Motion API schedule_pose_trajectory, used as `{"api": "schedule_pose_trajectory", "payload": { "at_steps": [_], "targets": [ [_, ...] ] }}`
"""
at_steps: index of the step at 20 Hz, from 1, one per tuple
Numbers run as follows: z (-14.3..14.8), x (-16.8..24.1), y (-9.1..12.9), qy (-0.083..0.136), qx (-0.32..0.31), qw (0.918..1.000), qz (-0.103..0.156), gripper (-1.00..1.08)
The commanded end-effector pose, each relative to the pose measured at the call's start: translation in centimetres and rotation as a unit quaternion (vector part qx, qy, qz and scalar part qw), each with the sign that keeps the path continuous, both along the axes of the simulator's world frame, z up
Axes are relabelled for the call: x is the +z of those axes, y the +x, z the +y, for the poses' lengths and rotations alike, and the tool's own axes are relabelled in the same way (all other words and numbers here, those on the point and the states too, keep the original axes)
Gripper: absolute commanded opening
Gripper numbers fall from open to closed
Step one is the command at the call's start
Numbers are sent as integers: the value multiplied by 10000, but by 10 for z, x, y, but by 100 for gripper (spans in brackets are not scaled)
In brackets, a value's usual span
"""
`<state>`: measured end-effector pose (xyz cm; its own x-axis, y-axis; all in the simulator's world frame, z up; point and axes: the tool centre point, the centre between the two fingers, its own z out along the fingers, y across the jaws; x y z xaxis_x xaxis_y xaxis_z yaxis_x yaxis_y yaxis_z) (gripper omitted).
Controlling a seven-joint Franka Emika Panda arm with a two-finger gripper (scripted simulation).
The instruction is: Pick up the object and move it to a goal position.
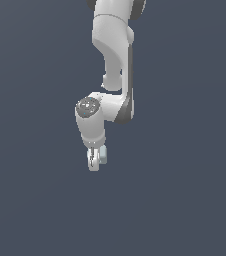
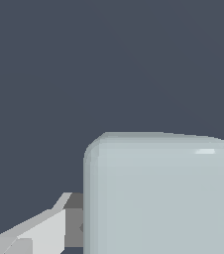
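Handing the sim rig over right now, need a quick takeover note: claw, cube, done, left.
Claw: at the end of the arm, pointing down. The cube sits at its tip, on the side toward the exterior view's right. In the wrist view the cube fills much of the frame right beside one finger. Whether the claw is clamped on it cannot be told.
Cube: small, pale grey-blue, rounded edges, at the claw tip. Whether it is lifted or resting on the surface cannot be judged against the plain dark background.
Done: claw has reached the cube.
Left: confirm the grasp, then carry to the goal. No goal marker shows in either view.
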<state>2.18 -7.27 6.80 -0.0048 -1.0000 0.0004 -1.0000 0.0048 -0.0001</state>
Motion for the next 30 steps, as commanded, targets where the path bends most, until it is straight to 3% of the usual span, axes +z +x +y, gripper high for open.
{"api": "schedule_pose_trajectory", "payload": {
  "at_steps": [1,19,30],
  "targets": [
    [15,5,5,0,7,10000,-4,-100],
    [186,61,68,-4,6,10000,-2,-100],
    [254,83,96,0,7,10000,1,-100]
  ]
}}
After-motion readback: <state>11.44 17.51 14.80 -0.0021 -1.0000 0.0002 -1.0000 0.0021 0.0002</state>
